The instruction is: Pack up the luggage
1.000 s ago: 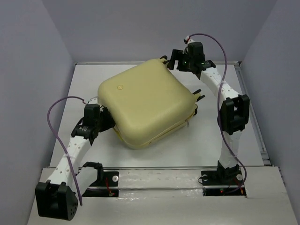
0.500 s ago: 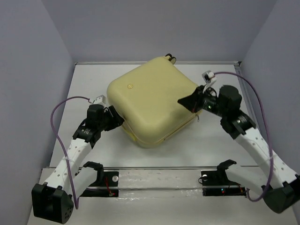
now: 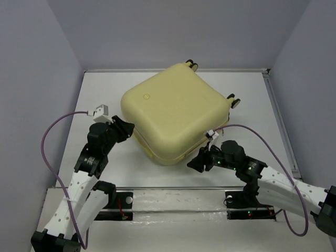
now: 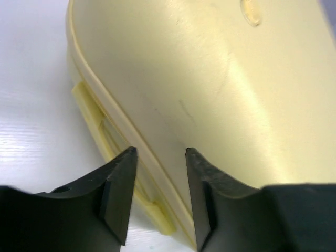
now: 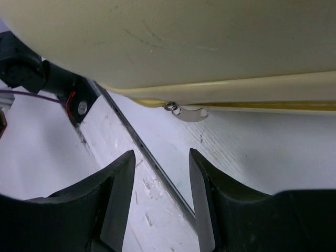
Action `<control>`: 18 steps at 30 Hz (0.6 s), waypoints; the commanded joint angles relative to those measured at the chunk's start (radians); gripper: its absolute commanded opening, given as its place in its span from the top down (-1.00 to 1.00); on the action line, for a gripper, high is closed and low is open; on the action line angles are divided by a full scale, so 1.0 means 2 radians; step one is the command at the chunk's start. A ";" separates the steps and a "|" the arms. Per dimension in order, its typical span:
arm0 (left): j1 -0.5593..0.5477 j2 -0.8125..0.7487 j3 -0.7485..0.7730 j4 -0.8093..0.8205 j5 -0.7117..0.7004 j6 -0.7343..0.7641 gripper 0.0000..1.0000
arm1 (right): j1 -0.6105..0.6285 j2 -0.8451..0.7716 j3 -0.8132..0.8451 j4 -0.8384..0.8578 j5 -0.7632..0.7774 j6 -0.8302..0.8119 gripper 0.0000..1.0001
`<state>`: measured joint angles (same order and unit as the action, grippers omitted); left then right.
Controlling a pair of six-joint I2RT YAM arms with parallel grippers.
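On the white table (image 3: pixel 252 105) between grey walls (image 3: pixel 173 31), the yellow luggage (image 3: pixel 173 113), left gripper (image 4: pixel 160 153) and right gripper (image 5: pixel 161 154) both part-open, empty.

luggage (image 3: pixel 173 113): large pale yellow hard shell, rounded corners
state: closed, seam seen along the near edges
pose: laid flat, turned diagonally, one corner toward the near edge
place: middle of the bench
wheels: black-and-cream casters at the far and right corners

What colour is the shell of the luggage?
Pale yellow; the luggage shows best in the top external view.
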<state>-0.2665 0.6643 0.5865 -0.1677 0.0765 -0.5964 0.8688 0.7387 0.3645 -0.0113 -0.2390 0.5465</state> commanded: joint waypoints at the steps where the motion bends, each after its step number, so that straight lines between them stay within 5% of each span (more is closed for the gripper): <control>1: -0.004 -0.046 -0.035 0.026 -0.006 -0.025 0.24 | 0.010 0.031 0.000 0.098 0.069 -0.012 -0.04; 9: -0.038 -0.045 -0.116 0.068 0.047 -0.065 0.42 | 0.025 0.111 -0.010 0.200 0.086 -0.039 -0.06; 15: -0.084 0.000 -0.136 0.118 0.038 -0.075 0.09 | 0.048 0.153 -0.010 0.234 0.117 -0.040 0.03; 18: -0.098 0.025 -0.138 0.142 0.038 -0.077 0.07 | 0.053 0.151 -0.017 0.252 0.143 -0.034 0.17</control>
<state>-0.4206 0.6659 0.3183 -0.0402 0.1322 -0.7242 0.9546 1.0359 0.3435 0.3374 -0.0410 0.4793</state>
